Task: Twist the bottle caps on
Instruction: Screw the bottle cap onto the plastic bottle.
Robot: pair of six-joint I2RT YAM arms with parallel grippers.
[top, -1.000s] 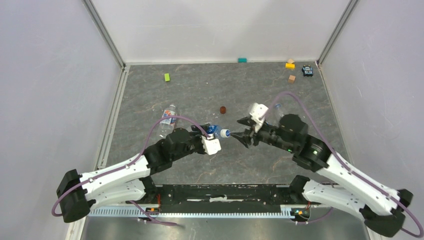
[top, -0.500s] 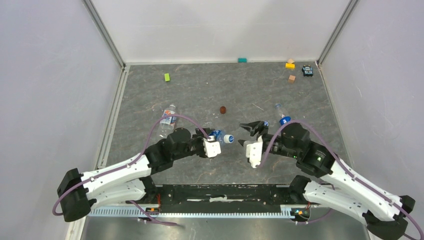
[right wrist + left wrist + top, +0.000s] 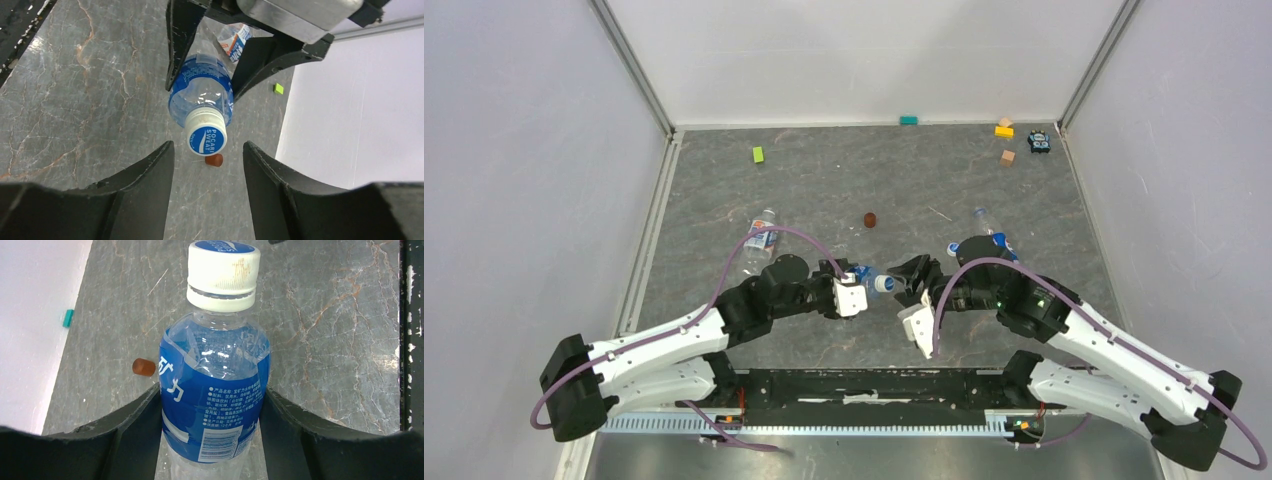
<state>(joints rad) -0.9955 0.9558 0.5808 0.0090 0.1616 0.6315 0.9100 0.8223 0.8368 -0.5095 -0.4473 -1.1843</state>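
Observation:
My left gripper [image 3: 862, 287] is shut on a clear bottle [image 3: 214, 390] with a blue-and-white label and holds it level above the table, neck towards the right arm. A whitish-blue cap [image 3: 223, 275] sits on its neck and also shows in the top view [image 3: 883, 284]. My right gripper [image 3: 908, 281] is open, its jaws apart, facing that cap [image 3: 206, 134], which lies just beyond its fingertips [image 3: 162, 155]. A second bottle [image 3: 761, 240] lies at the left, a third bottle [image 3: 991, 229] behind my right arm. A small bluish round thing [image 3: 953, 248] lies beside the third bottle.
A dark red-brown disc [image 3: 870, 220] lies on the table behind the grippers. A green block [image 3: 758, 154], a teal block [image 3: 908, 120], and yellow and tan blocks [image 3: 1004, 130] with a dark toy lie along the back. White walls close in the sides.
My right gripper has turned over and swung from the back towards the near centre, now facing the cap. My left gripper has shifted the bottle slightly right and nearer.

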